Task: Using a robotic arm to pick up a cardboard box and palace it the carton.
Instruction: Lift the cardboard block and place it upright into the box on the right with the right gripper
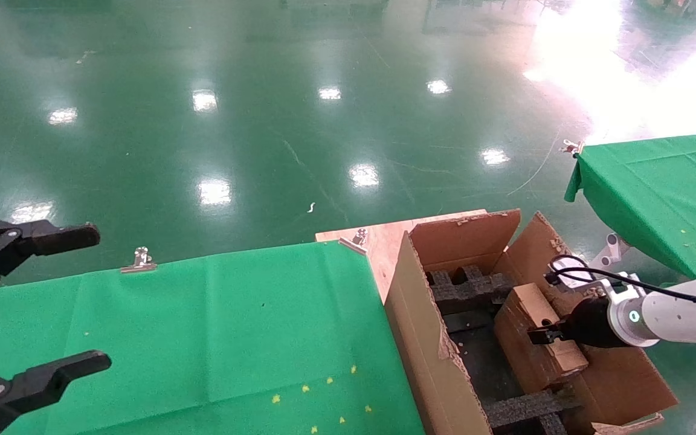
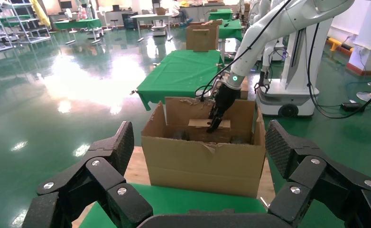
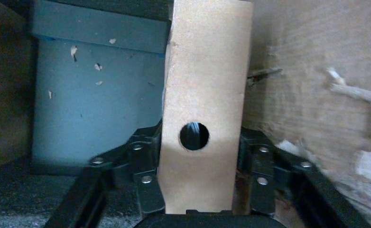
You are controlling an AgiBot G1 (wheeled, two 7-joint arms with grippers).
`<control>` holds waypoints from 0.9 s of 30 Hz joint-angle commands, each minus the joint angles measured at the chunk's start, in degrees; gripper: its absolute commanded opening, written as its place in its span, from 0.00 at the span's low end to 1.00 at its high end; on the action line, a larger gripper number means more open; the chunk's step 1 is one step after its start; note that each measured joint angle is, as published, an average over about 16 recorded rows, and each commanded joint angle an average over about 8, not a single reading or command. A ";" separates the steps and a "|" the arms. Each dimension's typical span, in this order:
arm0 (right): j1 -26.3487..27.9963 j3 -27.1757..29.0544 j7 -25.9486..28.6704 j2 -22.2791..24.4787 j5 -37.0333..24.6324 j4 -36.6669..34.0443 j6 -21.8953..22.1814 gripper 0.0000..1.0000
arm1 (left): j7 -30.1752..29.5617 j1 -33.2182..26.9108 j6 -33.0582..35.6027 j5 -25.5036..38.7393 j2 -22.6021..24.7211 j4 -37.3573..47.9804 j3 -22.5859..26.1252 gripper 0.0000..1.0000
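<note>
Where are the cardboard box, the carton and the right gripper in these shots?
cardboard box [image 3: 205,95]: right wrist view, narrow face above the round hole.
carton [image 1: 423,338]: head view, outer left wall.
right gripper [image 1: 542,335]: head view, fingertips clamped on the box.

Two grippers are seen: the left gripper [image 1: 52,302] and the right gripper [image 1: 544,335]. One slim cardboard box [image 1: 535,338] and one large carton [image 1: 432,338] are counted. Two green-covered tables are visible (one near [image 1: 203,338], one farther off [image 1: 662,187]). Two metal clips [image 1: 139,261] are counted on the near table.
</note>
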 commanded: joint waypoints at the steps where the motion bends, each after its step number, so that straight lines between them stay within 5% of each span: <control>1: 0.03 -0.02 0.07 0.06 -0.08 0.08 0.01 1.00 | 0.00 0.00 0.00 0.00 0.00 0.00 0.00 1.00; 14: 3.16 0.70 -0.28 1.10 -1.01 1.55 -0.44 1.00 | 0.00 0.00 0.00 0.00 0.00 0.00 0.00 1.00; 27: 15.73 5.22 -2.28 5.89 -3.43 13.77 -1.92 1.00 | 0.00 0.00 0.00 0.00 0.00 0.00 0.01 1.00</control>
